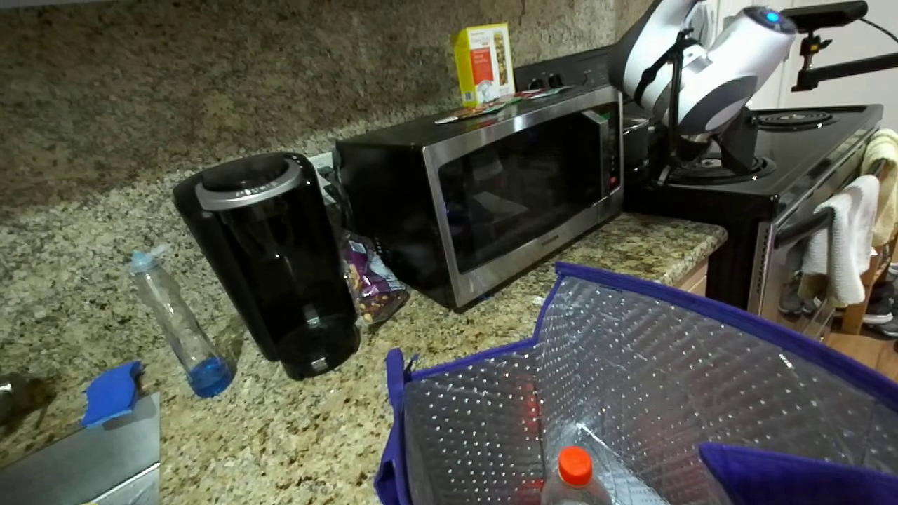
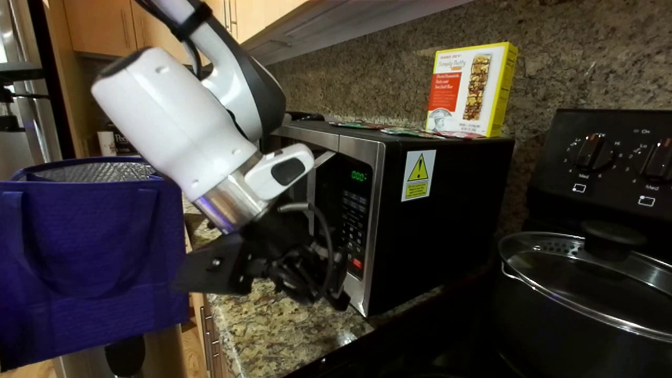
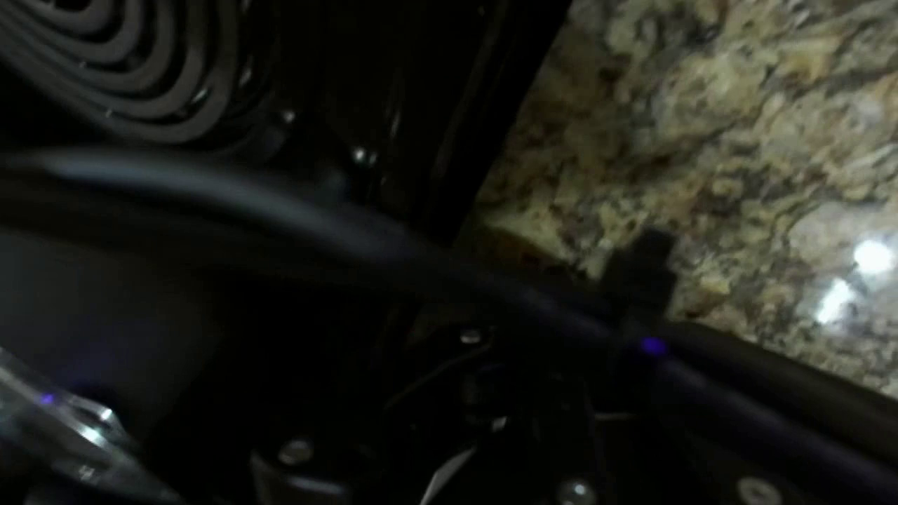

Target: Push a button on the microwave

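Observation:
The microwave (image 1: 523, 196) stands on the granite counter with its door shut in an exterior view. In an exterior view its side (image 2: 451, 215) and control strip (image 2: 356, 220) show, with a green lit display (image 2: 359, 176), rows of buttons and a red button (image 2: 357, 263) near the bottom. My gripper (image 2: 337, 291) is in front of the lower part of the control strip, pointing down and tilted toward it. I cannot tell whether it touches the microwave. In the wrist view the gripper (image 3: 533, 393) is very dark and a cable crosses it. Its opening is not clear.
A black stove with coil burners (image 1: 793, 119) adjoins the counter. A lidded pot (image 2: 583, 294) stands on it beside the microwave. A purple insulated bag (image 2: 94, 257) is near the counter. A black coffee maker (image 1: 280, 280) and yellow box (image 1: 485, 64) also show.

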You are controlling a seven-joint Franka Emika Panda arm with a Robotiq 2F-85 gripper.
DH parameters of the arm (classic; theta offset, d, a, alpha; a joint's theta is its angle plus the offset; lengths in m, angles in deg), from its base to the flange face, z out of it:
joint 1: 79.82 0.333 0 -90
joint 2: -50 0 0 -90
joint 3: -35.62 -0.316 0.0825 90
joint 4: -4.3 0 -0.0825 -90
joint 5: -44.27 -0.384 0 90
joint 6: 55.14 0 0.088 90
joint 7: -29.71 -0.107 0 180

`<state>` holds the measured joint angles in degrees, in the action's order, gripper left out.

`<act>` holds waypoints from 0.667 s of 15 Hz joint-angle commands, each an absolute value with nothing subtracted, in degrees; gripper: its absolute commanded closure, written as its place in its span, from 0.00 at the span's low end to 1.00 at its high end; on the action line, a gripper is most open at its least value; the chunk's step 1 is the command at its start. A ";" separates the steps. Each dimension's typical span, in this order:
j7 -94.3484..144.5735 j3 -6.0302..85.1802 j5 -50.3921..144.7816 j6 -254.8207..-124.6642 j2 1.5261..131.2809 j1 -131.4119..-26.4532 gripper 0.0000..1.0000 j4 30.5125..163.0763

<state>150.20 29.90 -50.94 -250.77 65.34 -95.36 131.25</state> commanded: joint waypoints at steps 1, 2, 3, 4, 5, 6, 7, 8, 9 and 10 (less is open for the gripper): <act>150.50 28.14 -54.47 -252.73 70.13 -94.98 0.95 130.36; 150.62 27.48 -55.08 -252.79 70.88 -94.93 0.95 130.29; 150.62 26.88 -55.34 -252.71 71.24 -94.90 0.95 130.17; 150.68 26.33 -55.41 -252.23 71.31 -94.95 0.95 130.29; 150.63 26.51 -54.66 -251.69 70.70 -95.16 0.95 130.29; 150.37 26.52 -54.34 -251.86 69.88 -94.96 0.95 130.15; 150.11 26.63 -53.88 -251.25 69.11 -94.78 0.95 130.04; 150.04 26.56 -53.91 -251.08 68.61 -94.65 0.95 129.92; 149.94 26.51 -53.72 -250.52 68.01 -94.55 0.95 129.60; 149.86 26.48 -53.68 -250.16 67.45 -94.55 0.95 129.48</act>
